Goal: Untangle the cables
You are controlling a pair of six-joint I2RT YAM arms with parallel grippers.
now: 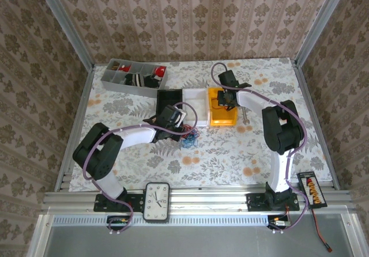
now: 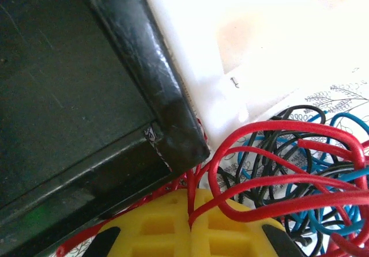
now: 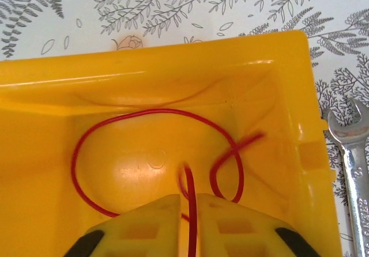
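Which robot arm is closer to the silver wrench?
The right one. The right gripper hangs over the yellow bin, with the wrench just beside that bin. The left gripper is over at the tangled cables, on the bin's other side.

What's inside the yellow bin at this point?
One red cable lies looped on the floor of the yellow bin, one end rising between the fingers of the right gripper. The near strip of floor is covered by that gripper, so anything there is hidden.
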